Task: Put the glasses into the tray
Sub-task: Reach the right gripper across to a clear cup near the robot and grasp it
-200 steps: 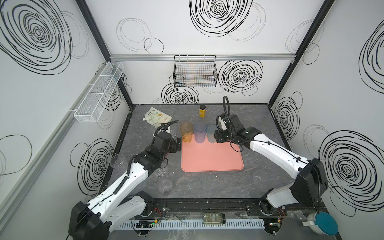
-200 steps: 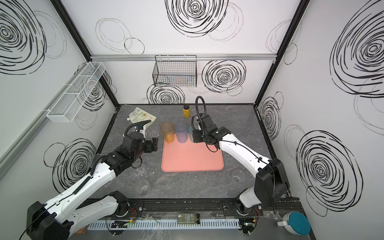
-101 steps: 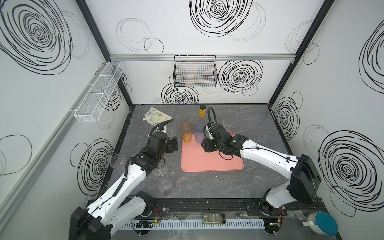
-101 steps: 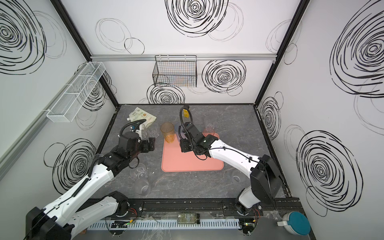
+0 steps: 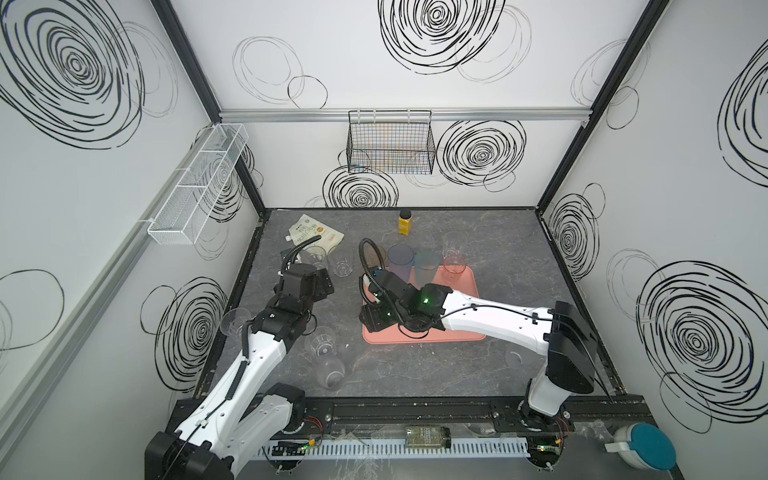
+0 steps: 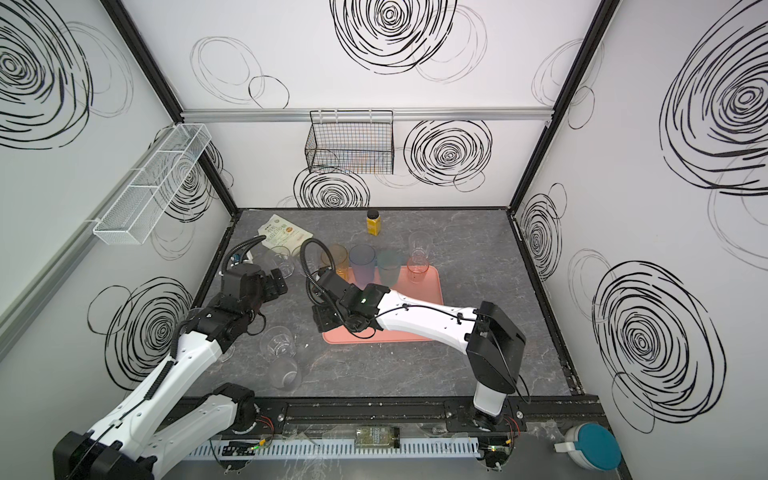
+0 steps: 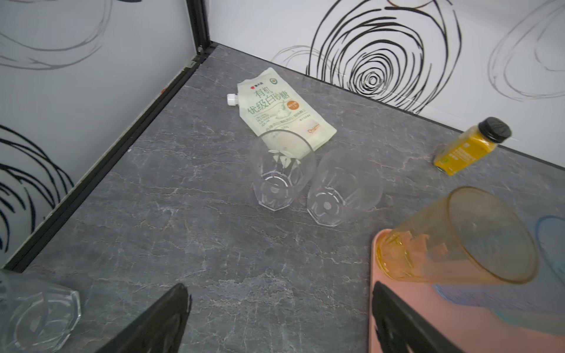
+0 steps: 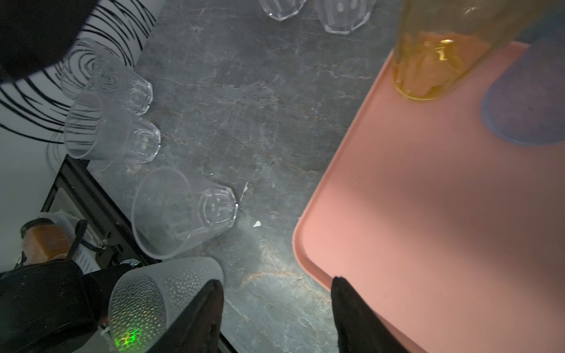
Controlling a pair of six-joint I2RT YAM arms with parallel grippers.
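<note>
Near clear glasses (image 5: 323,345) stand on the desk (image 7: 214,244) beside the tray (image 8: 428,214). The right end effector (image 8: 276,293), half-open and empty, hangs over the tray's near corner. Beyond it the left end effector (image 7: 279,293), wide and empty, faces two clear glasses (image 7: 282,171). It should centre on one and clear its neighbour. Tinted glasses (image 6: 361,262) line the tray's far edge.

My pincer (image 7: 280,287) hangs spread wide over the grey surface (image 7: 183,220). Ahead, two clear glasses (image 7: 282,171) stand upright side by side, the nearer-left one just before a sugar pouch (image 7: 281,107). An orange tumbler (image 7: 455,238) stands on a corner of the pink tray (image 7: 489,336).
</note>
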